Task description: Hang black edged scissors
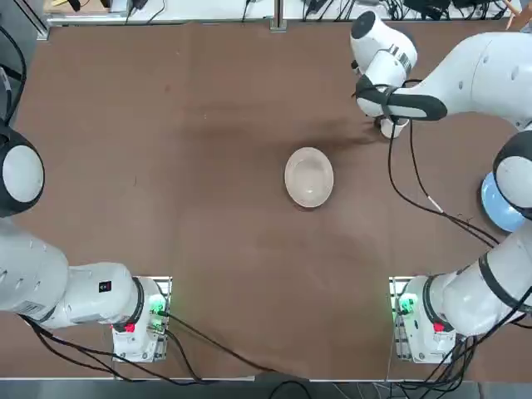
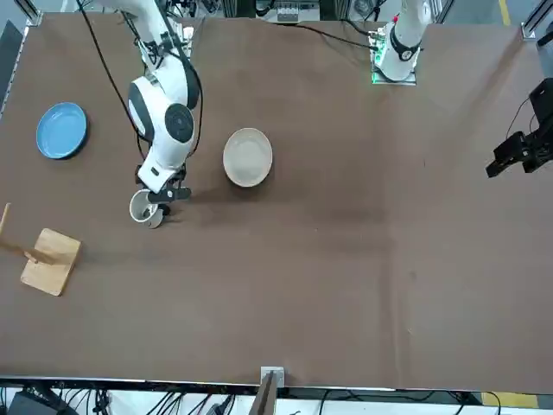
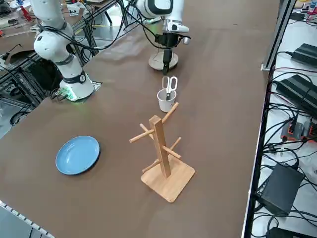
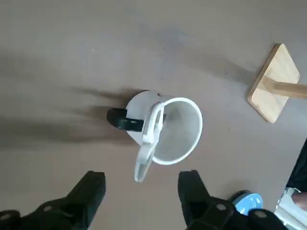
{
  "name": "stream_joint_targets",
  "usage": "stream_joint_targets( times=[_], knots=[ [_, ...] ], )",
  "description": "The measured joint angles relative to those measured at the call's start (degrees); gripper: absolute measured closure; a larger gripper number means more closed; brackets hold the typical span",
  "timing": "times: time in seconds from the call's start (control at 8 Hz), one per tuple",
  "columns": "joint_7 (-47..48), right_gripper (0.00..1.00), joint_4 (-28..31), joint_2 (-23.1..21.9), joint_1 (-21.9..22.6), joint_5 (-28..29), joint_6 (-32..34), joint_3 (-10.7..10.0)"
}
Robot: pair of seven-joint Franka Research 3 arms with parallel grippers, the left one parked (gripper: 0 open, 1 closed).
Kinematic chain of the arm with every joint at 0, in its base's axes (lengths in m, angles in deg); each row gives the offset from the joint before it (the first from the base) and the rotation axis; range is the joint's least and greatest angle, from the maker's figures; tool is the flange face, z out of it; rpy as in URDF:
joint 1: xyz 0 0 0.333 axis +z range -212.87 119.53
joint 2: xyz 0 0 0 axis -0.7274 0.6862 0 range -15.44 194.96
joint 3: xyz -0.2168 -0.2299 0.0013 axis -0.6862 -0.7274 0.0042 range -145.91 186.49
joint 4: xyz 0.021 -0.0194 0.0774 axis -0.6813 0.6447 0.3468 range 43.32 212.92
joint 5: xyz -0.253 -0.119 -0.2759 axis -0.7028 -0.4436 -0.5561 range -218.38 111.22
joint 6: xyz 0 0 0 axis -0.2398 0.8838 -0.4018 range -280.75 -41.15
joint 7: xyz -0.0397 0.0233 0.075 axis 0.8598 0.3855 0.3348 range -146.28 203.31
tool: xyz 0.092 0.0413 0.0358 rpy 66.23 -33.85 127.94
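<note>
The scissors (image 3: 170, 86) are slim, pale silvery-white with black trim, and they're standing handles-up in the white mug (image 3: 166, 101) (finger loops poking out above its rim).

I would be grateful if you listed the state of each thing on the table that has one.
Black-edged silvery scissors: upright, handles up, in the mug
White mug with dark handle: upright
Wooden peg stand: upright
Right hand: open, holding nothing

White-handled scissors (image 4: 149, 139) are held upright in the white mug (image 4: 135, 109), between and beyond the right gripper's (image 4: 142, 184) parted jaws.
</note>
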Motion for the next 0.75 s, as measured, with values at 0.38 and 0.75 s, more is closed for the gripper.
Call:
stream_joint_targets(
  times=[0.38, 0.75],
  knots=[
    [1.9, 0.16, -0.1, 1.0, 0.0, -1.6, -0.5, -0.2],
    [2.5, 0.24, -0.1, 1.9, 0.0, -3.0, -0.6, -0.2]
  ],
)
